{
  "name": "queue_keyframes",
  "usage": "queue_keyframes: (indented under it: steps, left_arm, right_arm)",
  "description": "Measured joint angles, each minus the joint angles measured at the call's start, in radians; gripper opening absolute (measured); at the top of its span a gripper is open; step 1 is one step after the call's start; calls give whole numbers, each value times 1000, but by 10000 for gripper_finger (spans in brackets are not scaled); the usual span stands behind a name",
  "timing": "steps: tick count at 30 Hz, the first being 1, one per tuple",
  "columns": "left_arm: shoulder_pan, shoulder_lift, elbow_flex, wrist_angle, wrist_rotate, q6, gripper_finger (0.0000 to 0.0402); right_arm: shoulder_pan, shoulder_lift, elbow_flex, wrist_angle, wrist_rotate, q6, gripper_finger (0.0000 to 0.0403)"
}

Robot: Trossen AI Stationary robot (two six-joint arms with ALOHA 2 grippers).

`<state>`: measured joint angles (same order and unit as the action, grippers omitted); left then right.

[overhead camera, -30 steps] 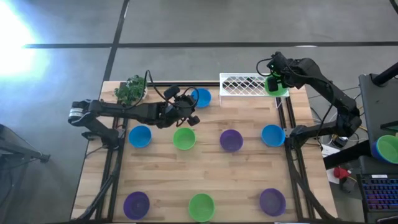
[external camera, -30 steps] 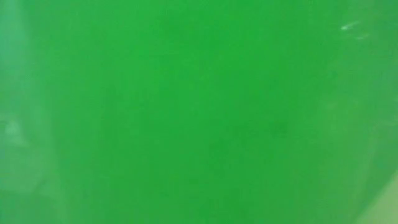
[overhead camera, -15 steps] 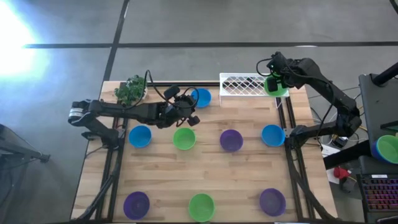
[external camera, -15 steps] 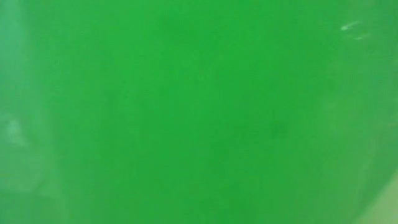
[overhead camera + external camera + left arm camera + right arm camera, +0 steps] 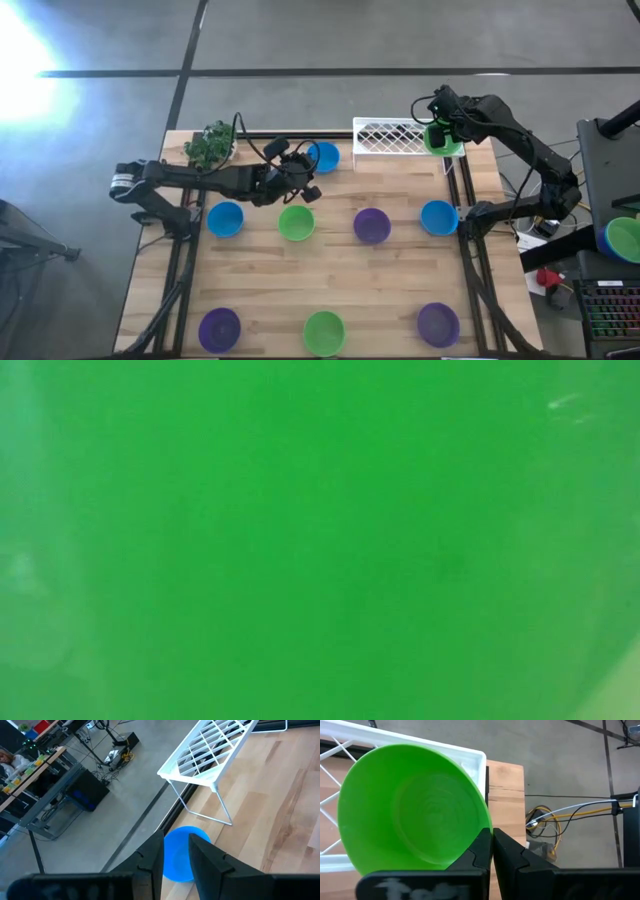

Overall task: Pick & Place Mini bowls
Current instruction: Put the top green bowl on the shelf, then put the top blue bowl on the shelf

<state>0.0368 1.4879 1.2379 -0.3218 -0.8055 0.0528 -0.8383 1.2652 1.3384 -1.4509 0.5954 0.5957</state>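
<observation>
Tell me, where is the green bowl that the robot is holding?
In the high view, the green bowl is at the table's far right corner, pinched by its rim in the right gripper, over the right end of the white wire rack.

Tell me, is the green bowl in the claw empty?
Empty. The green bowl pinched by the right gripper shows a bare inside, tilted beside the white rack.

You will find nine mini bowls: blue (image 5: 225,218), green (image 5: 296,222), purple (image 5: 372,225) and blue (image 5: 438,216) in the middle row; purple (image 5: 219,327), green (image 5: 324,331) and purple (image 5: 438,324) along the near edge; one blue bowl (image 5: 325,156) at the far edge; one green bowl (image 5: 437,138) tilted, pinched by its rim.
</observation>
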Motion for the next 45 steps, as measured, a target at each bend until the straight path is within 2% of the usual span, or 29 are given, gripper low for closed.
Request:
queue_keyframes:
  steps: [23,28,39,45]
  left_arm:
    - [1,0,0,0,0,59,92]
    - [1,0,0,0,0,59,92]
    - [1,0,0,0,0,60,92]
    - [1,0,0,0,0,60,92]
  right_arm:
    - [0,0,0,3,-29,23,9]
    - [0,0,0,3,-48,-12,12]
    - [0,0,0,23,-50,-2,105]
    - [0,0,7,25,-50,-9,127]
